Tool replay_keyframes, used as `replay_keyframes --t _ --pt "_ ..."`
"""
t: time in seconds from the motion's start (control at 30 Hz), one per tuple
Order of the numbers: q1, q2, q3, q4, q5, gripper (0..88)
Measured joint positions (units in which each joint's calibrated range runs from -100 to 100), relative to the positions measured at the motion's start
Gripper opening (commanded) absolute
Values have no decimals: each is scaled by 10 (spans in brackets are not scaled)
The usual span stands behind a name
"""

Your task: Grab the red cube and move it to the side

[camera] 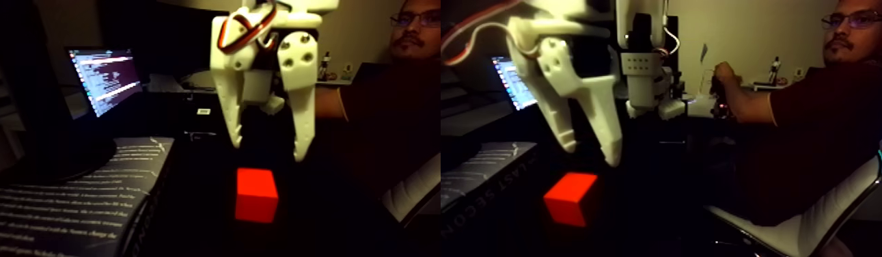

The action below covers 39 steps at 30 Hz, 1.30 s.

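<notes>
Pincer [268, 152] spread wide and empty, fingertips just above red cube [256, 195], apart from it.

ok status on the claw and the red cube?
Claw open, hanging above the red cube, not touching. Cube sits on the dark table, ungrabbed. Nothing between claw and cube; book off to the left in the fixed view.

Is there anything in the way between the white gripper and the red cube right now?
Nothing visible. In the fixed view the gripper hangs open just above the red cube, with bare dark space between fingertips and cube. The book lies off to the left.
</notes>
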<state>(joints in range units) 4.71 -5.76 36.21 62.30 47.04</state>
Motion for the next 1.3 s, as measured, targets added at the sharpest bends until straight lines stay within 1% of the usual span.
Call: replay_keyframes --t 0.23,0.5,0.83,1.3 --pt "0 43 -2 -41 -13 261" --pt "2 65 -47 -44 -17 258" --pt "8 77 -48 -46 -17 254" --pt "15 92 -48 -46 19 254"
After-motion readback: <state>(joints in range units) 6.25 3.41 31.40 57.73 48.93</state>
